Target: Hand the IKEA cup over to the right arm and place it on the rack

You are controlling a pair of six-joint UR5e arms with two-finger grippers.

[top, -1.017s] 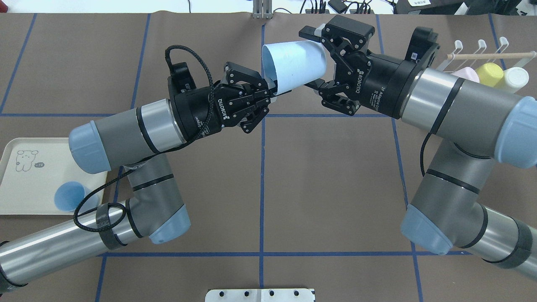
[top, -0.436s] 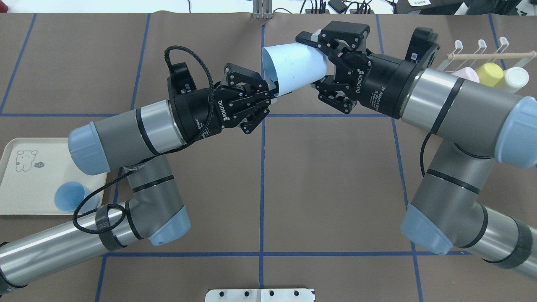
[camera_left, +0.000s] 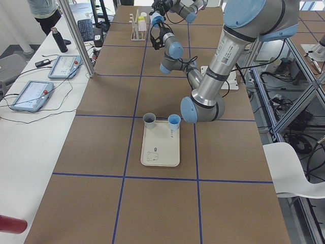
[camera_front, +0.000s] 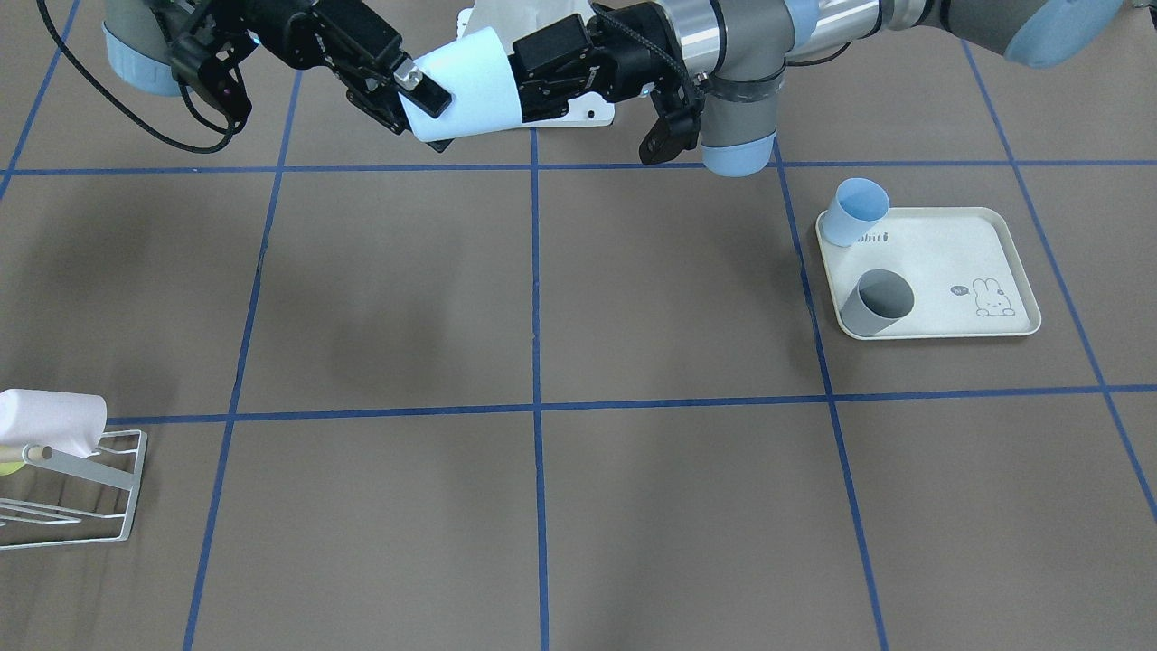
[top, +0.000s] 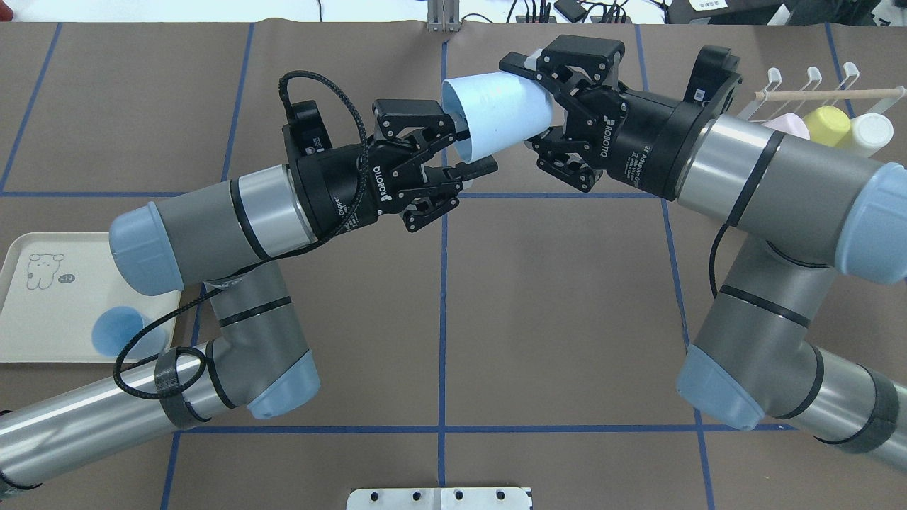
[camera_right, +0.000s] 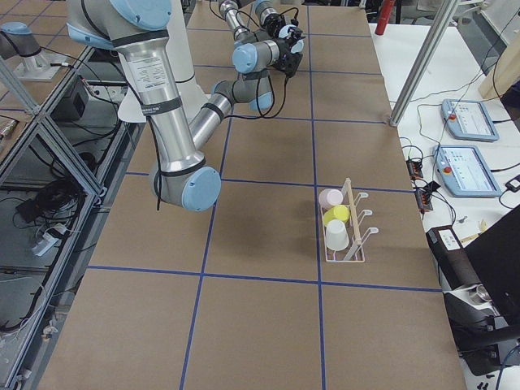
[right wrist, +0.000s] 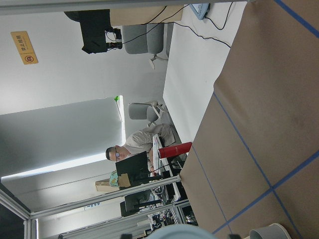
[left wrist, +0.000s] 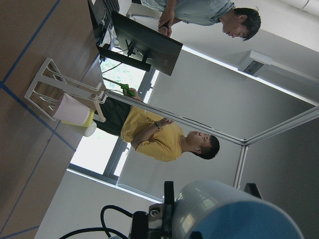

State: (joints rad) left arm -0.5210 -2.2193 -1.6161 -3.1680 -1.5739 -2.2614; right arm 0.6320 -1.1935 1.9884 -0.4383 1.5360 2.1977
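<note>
The pale blue IKEA cup [top: 499, 113] hangs on its side above the table's far middle, also seen from the front [camera_front: 470, 86]. My right gripper [top: 523, 106] is shut on the cup's base end, one finger on each side. My left gripper [top: 473, 150] stands open at the cup's mouth, its fingers [top: 482, 168] spread apart off the rim. From the front, the right gripper [camera_front: 429, 113] is left of the cup and the left gripper [camera_front: 531, 81] right of it. The white wire rack [top: 808, 88] with its wooden rod stands at the far right.
The rack [camera_front: 90, 488] carries a pink, a yellow and a white cup. A cream tray [camera_front: 958, 271] at the robot's left holds a blue cup [camera_front: 859, 210] and a grey cup [camera_front: 875, 305]. People stand beyond the table's far side in the wrist views.
My right gripper closed on the cup's base. My left gripper then opened, let go of the rim and drew back slightly. The cup stays in place.
</note>
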